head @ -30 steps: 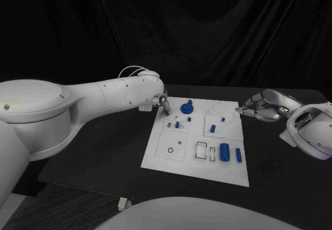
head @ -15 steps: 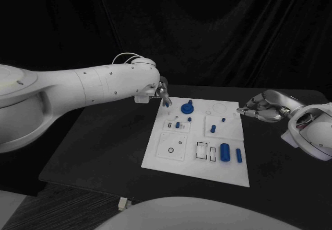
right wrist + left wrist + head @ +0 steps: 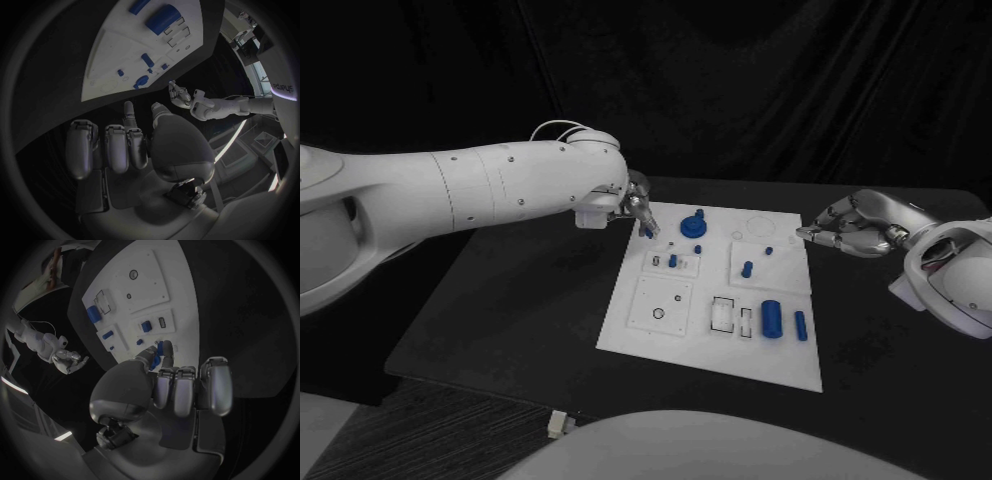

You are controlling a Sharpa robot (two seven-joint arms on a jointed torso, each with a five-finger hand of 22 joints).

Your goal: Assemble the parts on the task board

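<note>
black counter [image 3: 516, 300], dark curtain behind | white task board [image 3: 678, 340] mid-frame | left hand [image 3: 638, 205] pinches blue part [image 3: 164, 349] | right hand [image 3: 851, 228] curled, holding nothing

Partial word "purpur"-like lettering on robot's white body; not clearly readable. No other text.

A black curtain [image 3: 776, 90] hangs in folds behind the black table [image 3: 516, 290], covering the whole back of the scene; below the table's near edge lies dark ribbed carpet [image 3: 430, 425]; a small pale object [image 3: 558, 425] sits on it.
</note>
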